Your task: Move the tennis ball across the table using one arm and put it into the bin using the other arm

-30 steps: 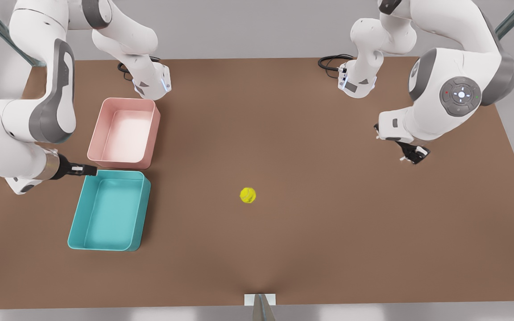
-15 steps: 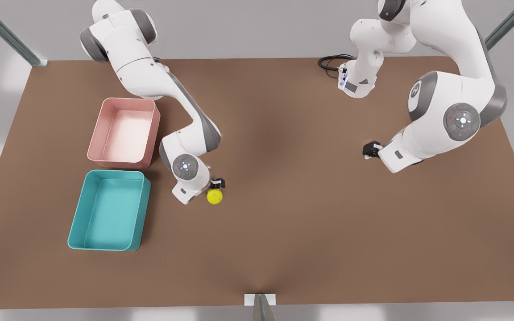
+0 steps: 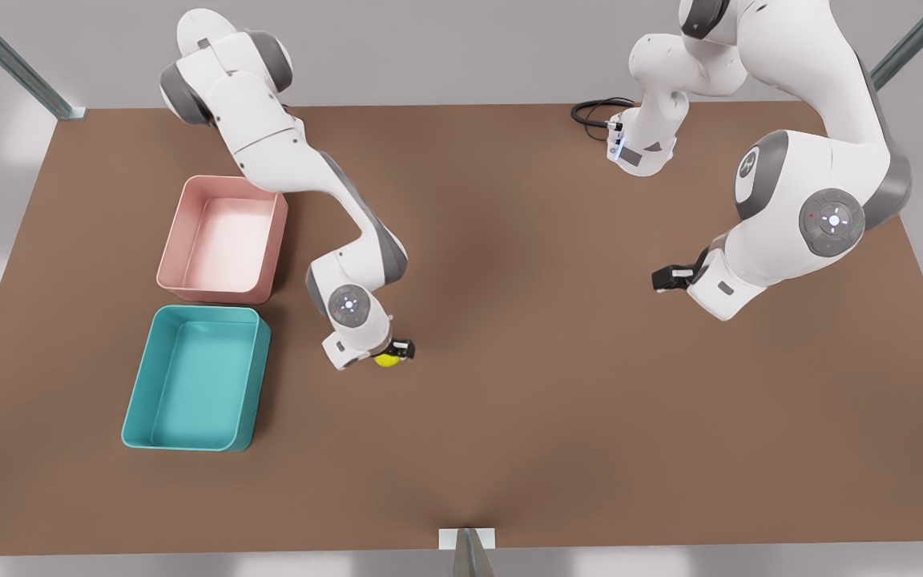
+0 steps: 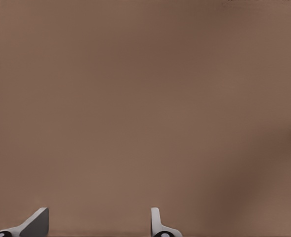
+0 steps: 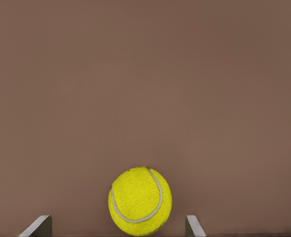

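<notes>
Bin [image 3: 196, 378] at left near edge of tabletop [image 3: 558, 433], teal, empty | tennis ball [image 3: 385, 360] right of it, on tabletop between right claw [image 3: 394, 353] fingers, spread wide, not gripping | centre ball, close gently | left claw [image 3: 667, 278] far right, open, empty, waiting

The right end effector [image 3: 394, 353] hangs low over the middle of the table [image 3: 558, 449], its fingers [image 5: 193, 226] apart. The left end effector [image 3: 664, 279], open too, waits near the table's right edge.

brown table [image 3: 590, 433], teal bin [image 3: 193, 381], pink tub [image 3: 221, 236], tennis ball [image 3: 385, 361]
</notes>
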